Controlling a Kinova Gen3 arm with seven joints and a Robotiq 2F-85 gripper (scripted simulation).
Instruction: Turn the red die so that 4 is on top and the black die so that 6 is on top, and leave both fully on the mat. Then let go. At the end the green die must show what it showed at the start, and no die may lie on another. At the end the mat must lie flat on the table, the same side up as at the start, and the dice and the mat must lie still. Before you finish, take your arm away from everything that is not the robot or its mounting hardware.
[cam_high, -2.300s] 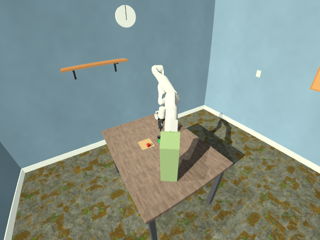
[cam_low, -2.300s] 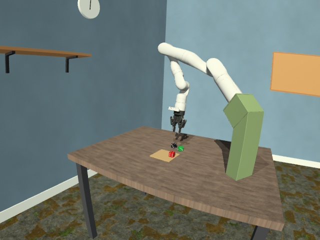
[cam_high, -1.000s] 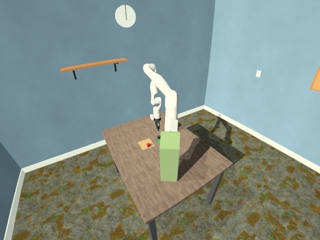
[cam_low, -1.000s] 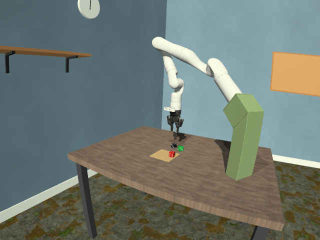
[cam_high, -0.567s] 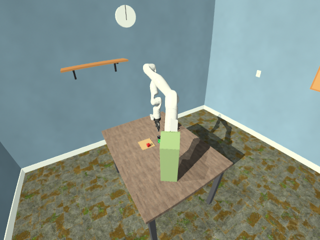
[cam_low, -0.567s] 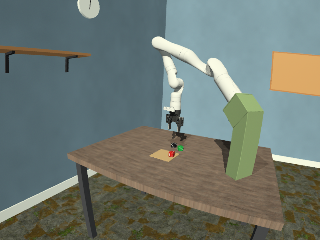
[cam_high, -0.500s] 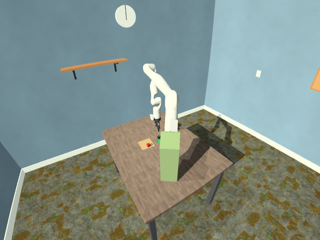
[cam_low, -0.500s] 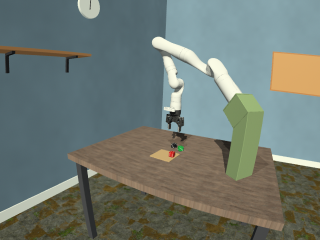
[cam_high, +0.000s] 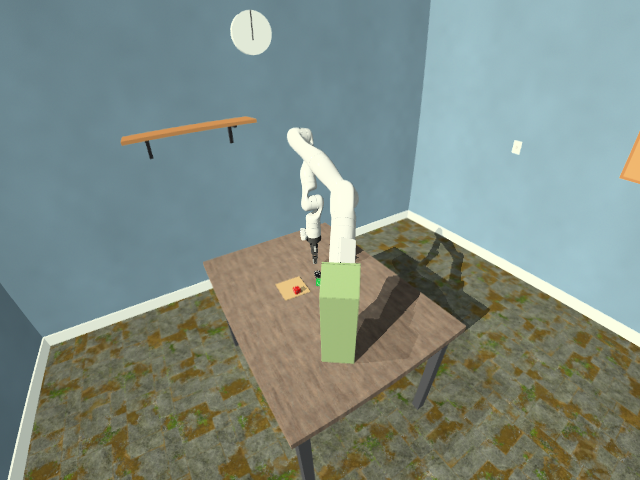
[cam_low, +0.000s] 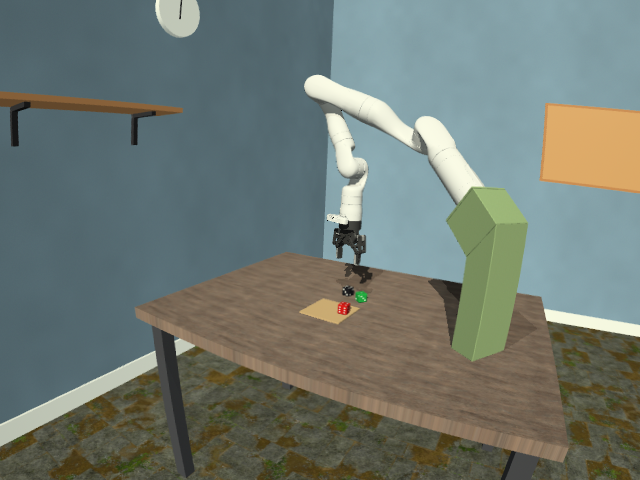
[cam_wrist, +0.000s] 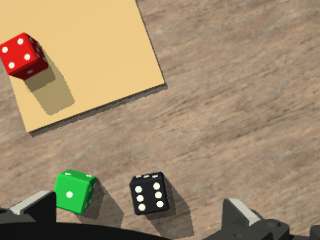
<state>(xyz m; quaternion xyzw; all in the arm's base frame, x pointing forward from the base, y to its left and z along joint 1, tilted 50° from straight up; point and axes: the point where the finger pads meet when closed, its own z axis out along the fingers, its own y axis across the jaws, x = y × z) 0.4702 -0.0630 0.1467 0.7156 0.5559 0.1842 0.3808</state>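
Observation:
The red die (cam_wrist: 23, 55) sits on the tan mat (cam_wrist: 75, 55) near one edge, with four pips on top; it also shows in the exterior view (cam_low: 343, 308). The black die (cam_wrist: 149, 193) lies on the bare table off the mat, with six pips on top. The green die (cam_wrist: 75, 191) lies on the table next to the black die, apart from it, with one pip on the face toward me. My gripper (cam_low: 349, 254) is open and empty, hanging above the table over the black die (cam_low: 347, 290). Its fingertips show at the lower edge of the wrist view.
A tall green block (cam_low: 488, 273) covering the arm's base stands on the table to the right of the dice. The wooden table's far edge lies behind the gripper. A shelf (cam_low: 87, 105) and a clock hang on the wall.

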